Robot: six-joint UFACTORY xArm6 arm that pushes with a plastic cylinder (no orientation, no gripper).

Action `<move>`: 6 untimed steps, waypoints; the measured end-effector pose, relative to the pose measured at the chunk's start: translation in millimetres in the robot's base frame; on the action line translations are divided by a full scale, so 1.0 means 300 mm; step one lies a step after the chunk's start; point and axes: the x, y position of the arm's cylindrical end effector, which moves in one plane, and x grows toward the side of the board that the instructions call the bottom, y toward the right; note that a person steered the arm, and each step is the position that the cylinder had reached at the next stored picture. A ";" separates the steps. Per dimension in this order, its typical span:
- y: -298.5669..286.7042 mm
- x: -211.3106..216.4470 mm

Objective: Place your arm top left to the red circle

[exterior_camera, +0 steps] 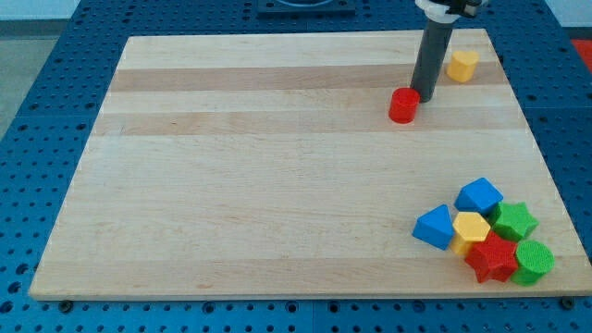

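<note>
The red circle (402,105), a short red cylinder, sits on the wooden board (277,166) near the view's upper right. My dark rod comes down from the view's top, and my tip (425,96) rests on the board just to the right of and slightly above the red circle, almost touching it. A yellow heart block (462,66) lies further to the upper right of my tip.
A cluster of blocks sits at the view's bottom right: a blue triangle-like block (434,227), a blue block (479,196), a yellow hexagon (472,228), a green star (513,221), a red star (492,258) and a green circle (534,261). The board's right edge runs close by.
</note>
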 end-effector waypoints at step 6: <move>-0.273 0.331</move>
